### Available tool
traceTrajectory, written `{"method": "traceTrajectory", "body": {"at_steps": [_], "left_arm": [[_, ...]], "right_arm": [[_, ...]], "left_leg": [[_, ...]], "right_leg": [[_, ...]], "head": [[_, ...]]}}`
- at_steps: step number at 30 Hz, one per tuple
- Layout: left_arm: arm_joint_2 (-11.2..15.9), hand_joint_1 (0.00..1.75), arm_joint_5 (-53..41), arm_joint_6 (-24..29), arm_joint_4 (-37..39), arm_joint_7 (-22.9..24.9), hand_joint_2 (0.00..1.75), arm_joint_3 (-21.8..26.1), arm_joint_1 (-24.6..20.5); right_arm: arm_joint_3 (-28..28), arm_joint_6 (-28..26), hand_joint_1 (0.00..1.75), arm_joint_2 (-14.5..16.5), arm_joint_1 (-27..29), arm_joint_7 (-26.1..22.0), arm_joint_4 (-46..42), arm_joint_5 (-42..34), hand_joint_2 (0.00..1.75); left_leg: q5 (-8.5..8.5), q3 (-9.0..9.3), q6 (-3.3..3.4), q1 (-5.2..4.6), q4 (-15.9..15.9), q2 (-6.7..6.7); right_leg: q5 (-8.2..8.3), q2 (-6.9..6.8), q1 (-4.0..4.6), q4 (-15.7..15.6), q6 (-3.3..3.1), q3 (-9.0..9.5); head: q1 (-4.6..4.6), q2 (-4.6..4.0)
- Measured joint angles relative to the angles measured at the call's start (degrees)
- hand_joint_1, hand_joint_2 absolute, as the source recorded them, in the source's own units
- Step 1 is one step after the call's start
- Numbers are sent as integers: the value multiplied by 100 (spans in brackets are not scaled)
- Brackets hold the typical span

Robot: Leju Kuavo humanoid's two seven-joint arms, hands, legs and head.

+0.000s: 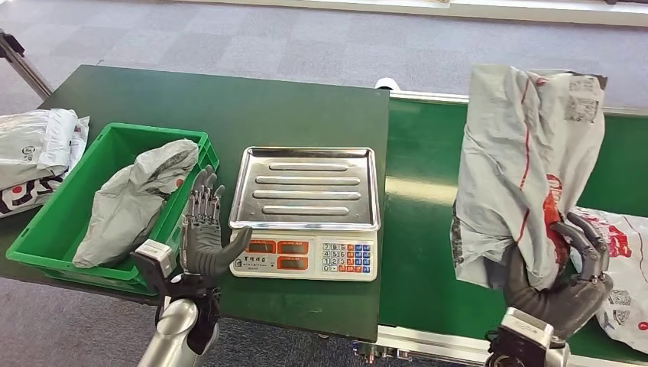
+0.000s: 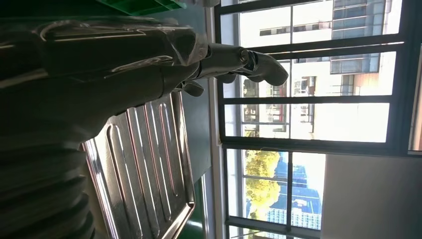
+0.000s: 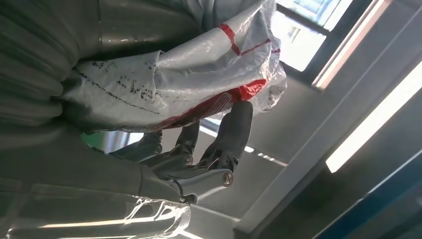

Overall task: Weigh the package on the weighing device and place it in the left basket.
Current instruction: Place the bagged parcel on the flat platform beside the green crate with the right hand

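silver arms, dark grey hand with ribbed cover.

The dark green table carries a green basket and scale.

The scale's ribbed metal tray is gleaming; the package is showing crinkled, glossy plastic film; the green basket is looking smooth plastic.

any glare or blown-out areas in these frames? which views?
Head view: soft glare streaks on the scale tray, a bright glare patch on the green conveyor belt. Left wrist view: windows blown out, left robot hand dark against them. Right wrist view: bright window patch behind the package, right robot hand shadowed.
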Motion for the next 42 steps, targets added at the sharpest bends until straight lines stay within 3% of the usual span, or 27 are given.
{"method": "traceTrajectory", "body": {"at_steps": [5, 11, 16, 32, 37, 42], "left_arm": [[-5, 0, 17, 14, -4, -30, 175, 29, -9], [-10, 0, 34, 16, -4, -30, 175, 32, -20], [-8, 0, 127, 16, -1, -30, 175, 32, -80], [1, 0, 202, 14, 50, -30, 175, 29, -130], [4, 0, 220, 5, 105, -51, 175, -23, -129], [25, 0, 266, 17, 166, -57, 175, -104, -166]], "right_arm": [[582, 4, 175, -186, -468, 0, 371, 575, 175], [888, 35, 175, -275, -762, 0, 717, 706, 175], [1136, 407, 175, -336, -1007, 64, 1187, 764, 175], [1398, 559, 175, -390, -1296, 251, 1869, 1014, 175], [1615, 648, 175, -373, -1677, 630, 2720, 1454, 175], [1842, 1008, 175, -227, -2202, 808, 3816, 1349, 175]], "left_leg": [[1, 2, 0, 0, 1, 1], [1, -1, 0, 0, 1, -6], [1, -1, 0, 0, 1, -7], [2, -3, 0, 0, 1, -6], [3, -2, 0, 0, 1, -8], [4, -1, 0, 0, 1, -8]], "right_leg": [[0, -1, 0, 0, 0, -1], [0, -4, 0, 0, 0, -2], [0, -4, 0, 0, 0, -2], [0, -3, 0, 0, 0, -3], [2, -3, 0, 1, 0, -2], [2, -3, 0, 1, 0, -3]], "head": [[0, 0], [-1, 0], [1, 0], [0, 0], [0, 0], [0, 0]]}}
